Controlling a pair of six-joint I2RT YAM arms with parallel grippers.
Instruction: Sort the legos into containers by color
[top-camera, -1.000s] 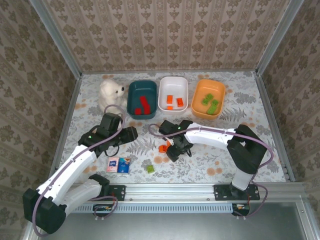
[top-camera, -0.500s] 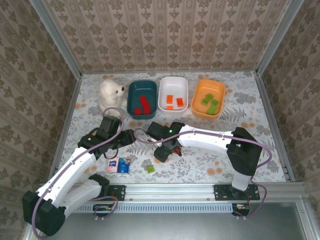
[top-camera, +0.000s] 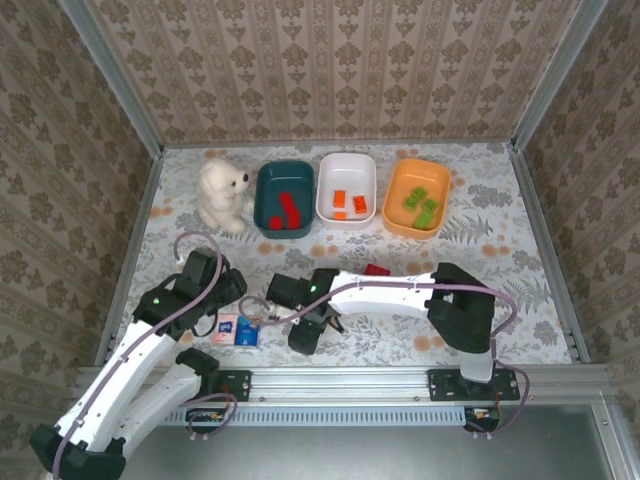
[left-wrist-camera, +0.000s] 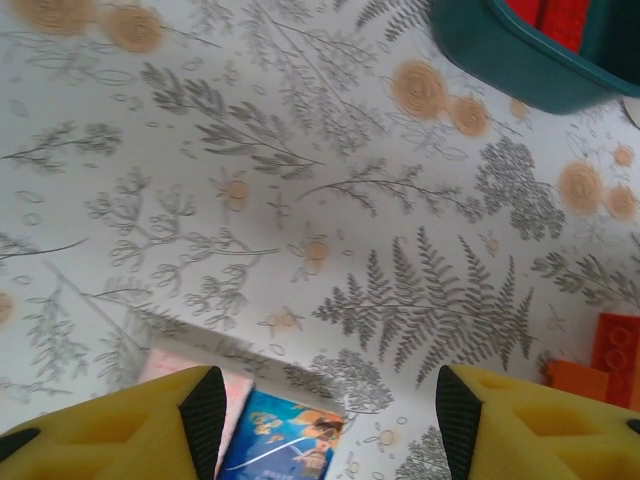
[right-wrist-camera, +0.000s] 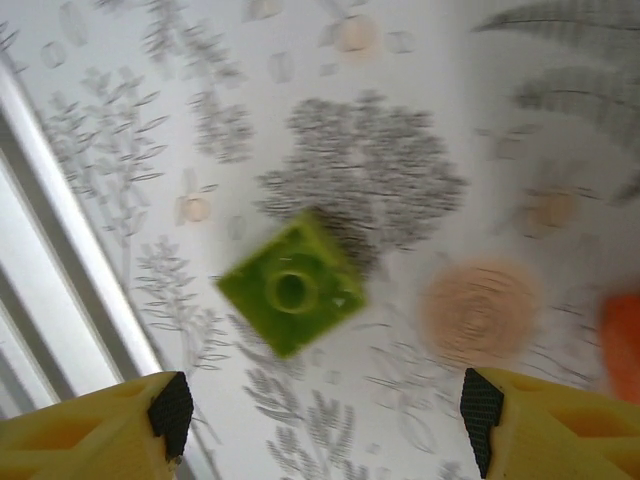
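Spreading wide, the flowered tabletop carries three bowls in a row at its far side. The teal bowl holds red bricks, the white bowl holds orange bricks, and the orange bowl holds green bricks. A plush bear sits just left of the teal bowl. The right pincer hangs wide open above a loose green brick, gripping nothing. The left pincer, also parted and empty, hovers over a blue-and-pink packet, with two loose orange bricks on the tabletop to its right. A lone red brick lies beside the right arm.
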